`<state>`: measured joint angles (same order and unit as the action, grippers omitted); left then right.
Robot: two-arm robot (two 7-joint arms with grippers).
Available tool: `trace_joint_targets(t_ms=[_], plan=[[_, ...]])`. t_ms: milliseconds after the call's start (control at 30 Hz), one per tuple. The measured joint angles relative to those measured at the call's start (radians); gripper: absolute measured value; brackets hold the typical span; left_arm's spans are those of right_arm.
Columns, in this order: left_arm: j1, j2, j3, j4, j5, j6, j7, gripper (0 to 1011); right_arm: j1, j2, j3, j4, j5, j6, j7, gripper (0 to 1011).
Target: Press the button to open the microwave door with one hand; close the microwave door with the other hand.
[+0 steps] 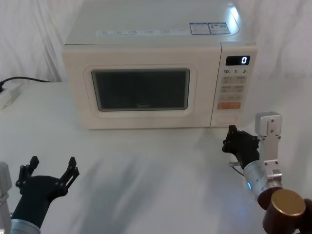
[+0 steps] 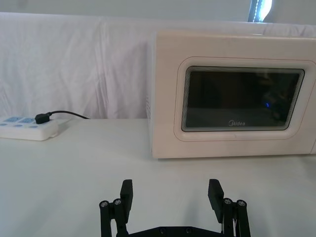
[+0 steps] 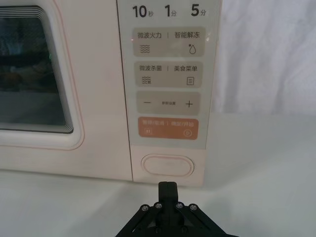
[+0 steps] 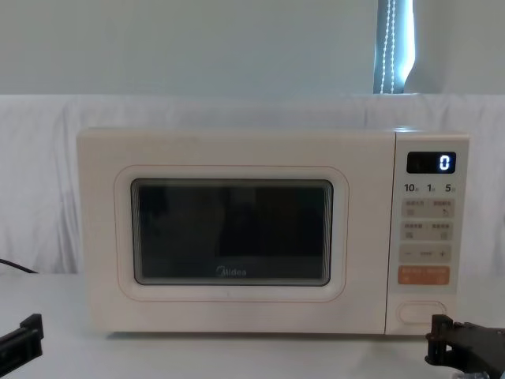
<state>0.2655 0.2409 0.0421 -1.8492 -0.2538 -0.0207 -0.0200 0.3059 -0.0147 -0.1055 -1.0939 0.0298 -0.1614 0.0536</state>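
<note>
The cream microwave stands at the back of the table with its door (image 1: 141, 90) (image 2: 242, 98) (image 4: 233, 233) closed; the dark window shows the Midea logo. The pill-shaped button (image 1: 226, 118) (image 3: 168, 165) (image 4: 422, 313) sits at the bottom of the control panel, under the orange button. My right gripper (image 1: 239, 141) (image 3: 168, 190) (image 4: 442, 343) is shut, pointing at the button from a short distance in front, not touching it. My left gripper (image 1: 52, 168) (image 2: 171, 193) hangs open and empty near the table's front left, well clear of the door.
A white power strip (image 1: 7, 95) (image 2: 27, 128) with a black cable lies at the table's left. White cloth hangs behind the microwave. The display (image 1: 238, 60) reads 0. Bare table lies between both grippers and the microwave.
</note>
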Motion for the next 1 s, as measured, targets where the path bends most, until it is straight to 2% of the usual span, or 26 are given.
trace_joint_targets(t_ms=[367, 1000], plan=[[0.0, 0.0, 0.0, 0.0, 0.0, 0.0, 0.0, 1001, 0.072, -0.003, 0.009, 0.094, 0.003, -0.021, 0.019, 0], [0.0, 0.0, 0.0, 0.0, 0.0, 0.0, 0.0, 1001, 0.143, -0.002, 0.019, 0.202, 0.012, -0.058, 0.041, 0]])
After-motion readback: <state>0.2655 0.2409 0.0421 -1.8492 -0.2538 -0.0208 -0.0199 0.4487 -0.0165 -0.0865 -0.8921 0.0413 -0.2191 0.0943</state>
